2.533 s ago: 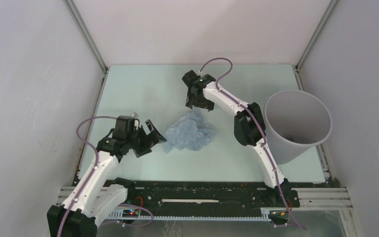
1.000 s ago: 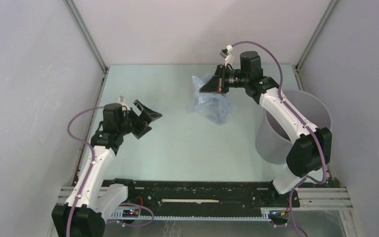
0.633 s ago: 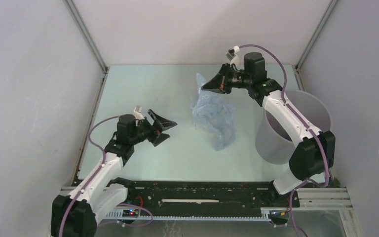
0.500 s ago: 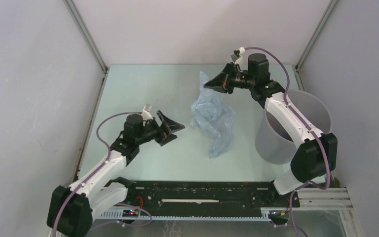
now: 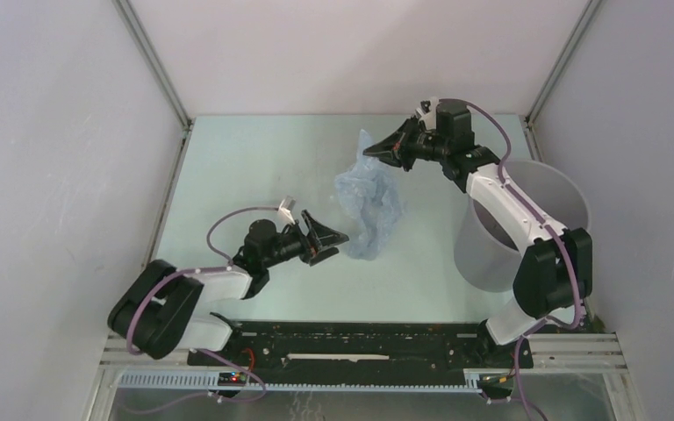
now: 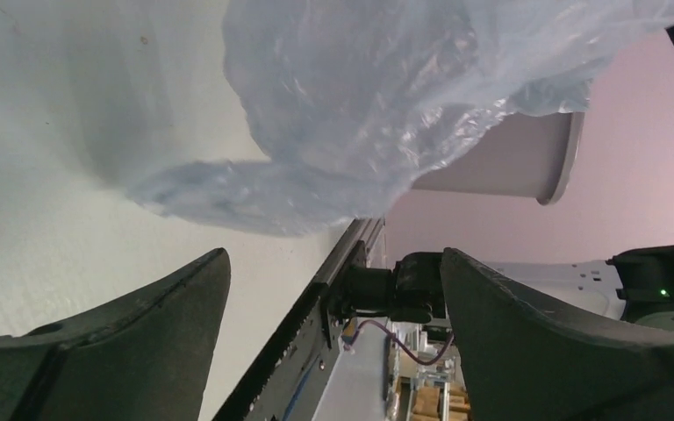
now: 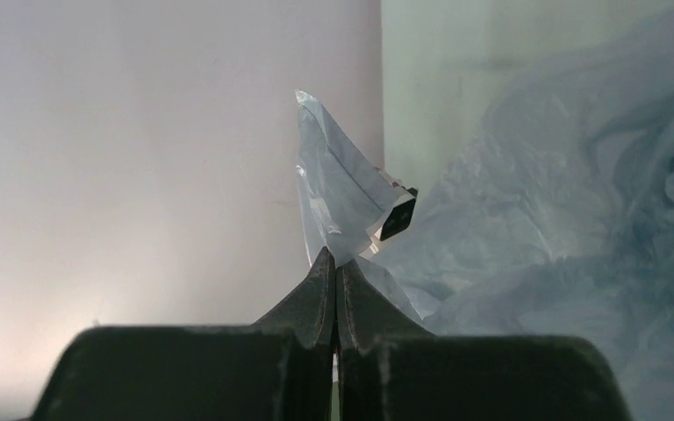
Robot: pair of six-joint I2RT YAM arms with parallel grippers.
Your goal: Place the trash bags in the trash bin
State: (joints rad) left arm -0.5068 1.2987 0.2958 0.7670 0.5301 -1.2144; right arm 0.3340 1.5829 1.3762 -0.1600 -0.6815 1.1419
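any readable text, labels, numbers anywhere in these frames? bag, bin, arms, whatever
No text can be read in any view.
trash bag: plain pale blue film, no print visible.
trash bin: plain grey wall, no label visible.
background clutter past the table edge in the left wrist view: too small and blurred to read.

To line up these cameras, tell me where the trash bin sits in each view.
Top external: trash bin far right, mid-height.
Left wrist: right of centre, tipped sideways, behind the bag.
Right wrist: not in view.
Shared landmark: the bag, visible in all three.
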